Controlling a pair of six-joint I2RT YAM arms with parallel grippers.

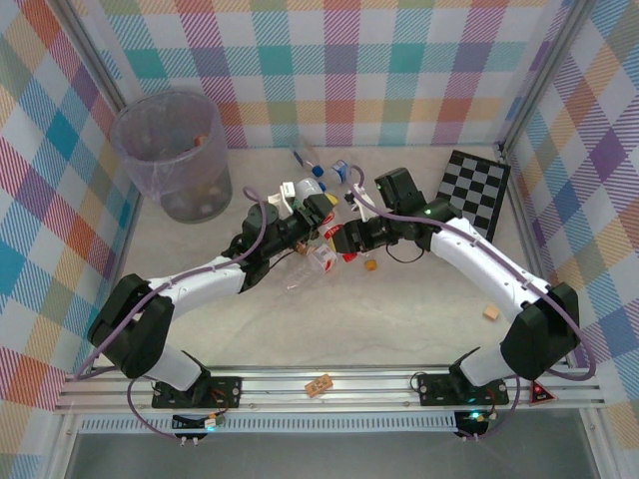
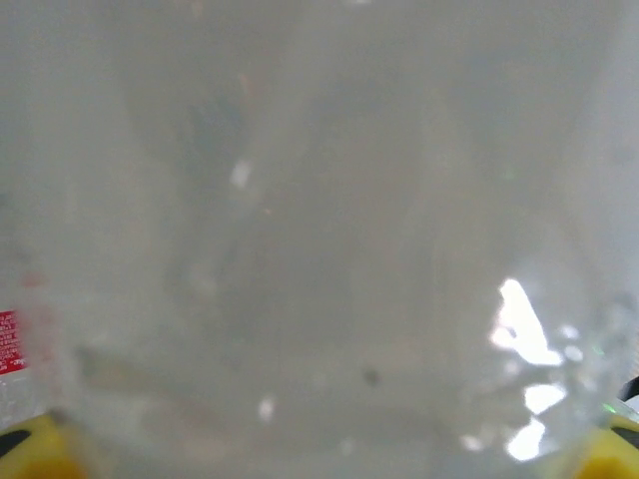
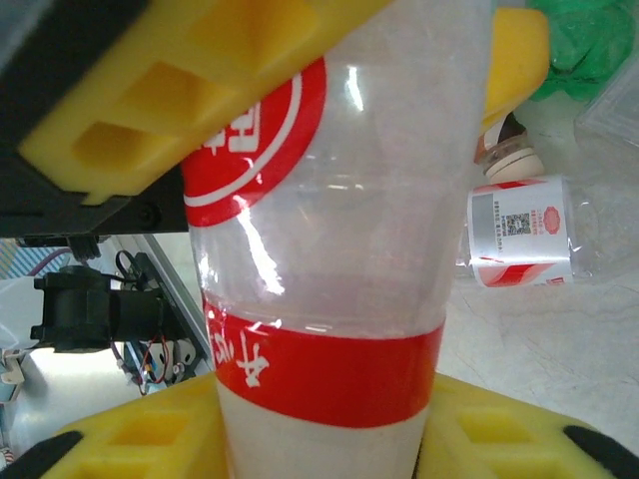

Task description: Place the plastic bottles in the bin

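From above, both arms meet at a clear plastic bottle with red bands (image 1: pixel 318 259), well apart from the translucent grey-lavender bin (image 1: pixel 170 150) at far left. My left wrist camera has blurred clear plastic close up, and I cannot tell whether the left jaws grip it. On the right wrist camera, the right jaws are clenched on that bottle (image 3: pixel 319 289), another red-labelled bottle (image 3: pixel 519 244) lying on the desk (image 3: pixel 559 379) beside it.

Counting one bin (image 1: pixel 170 150), one checkerboard (image 1: pixel 474 190), one tan block (image 1: pixel 490 312) on the counter (image 1: pixel 399 319); making out two red-labelled bottles (image 3: pixel 319 249) (image 3: pixel 519 235), at least two blue-capped bottles (image 1: pixel 303 157) (image 1: pixel 341 173) farther back.
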